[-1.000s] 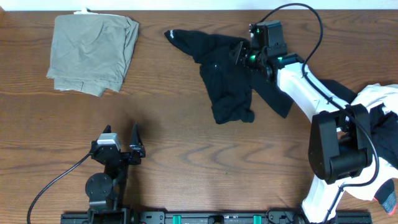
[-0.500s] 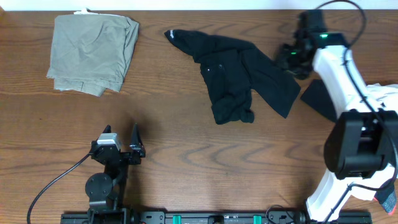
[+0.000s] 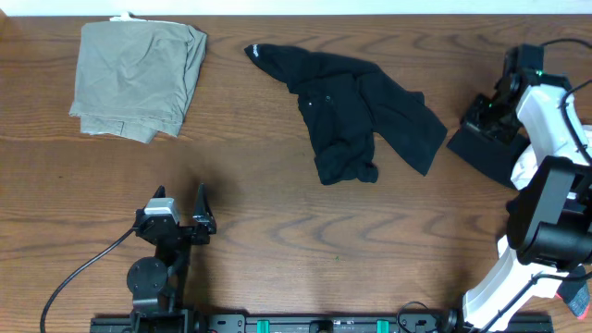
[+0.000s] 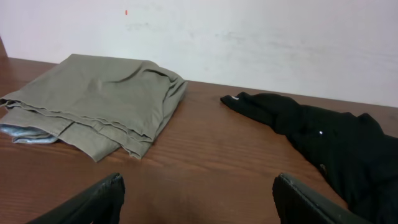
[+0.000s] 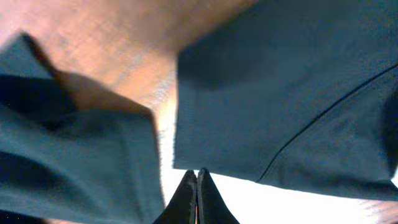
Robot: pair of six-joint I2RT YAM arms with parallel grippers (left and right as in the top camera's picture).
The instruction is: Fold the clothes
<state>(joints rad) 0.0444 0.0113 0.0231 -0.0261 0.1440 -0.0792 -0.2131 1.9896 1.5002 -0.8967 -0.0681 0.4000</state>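
Note:
A crumpled black garment (image 3: pixel 356 120) of the clothes lies at the table's middle back; in the left wrist view it shows at the right (image 4: pixel 329 137). A second black piece (image 3: pixel 486 153) lies flat near the right edge. My right gripper (image 3: pixel 481 118) hovers over that piece's far edge. In the right wrist view its tips (image 5: pixel 196 175) are shut together with nothing between them, dark cloth (image 5: pixel 292 93) on either side. My left gripper (image 3: pixel 182 202) rests near the front left, open and empty (image 4: pixel 198 190), far from the clothes.
An olive-khaki folded garment (image 3: pixel 139 79) sits at the back left, also seen in the left wrist view (image 4: pixel 93 99). A white and black pile (image 3: pixel 578 153) lies at the right edge behind the right arm. A white wall (image 4: pixel 249 37) borders the table's far side.
My right arm swung from the crumpled black garment to the right edge, leaving the garment's right part spread out. Its jaws went from partly open to shut. The left arm stayed still.

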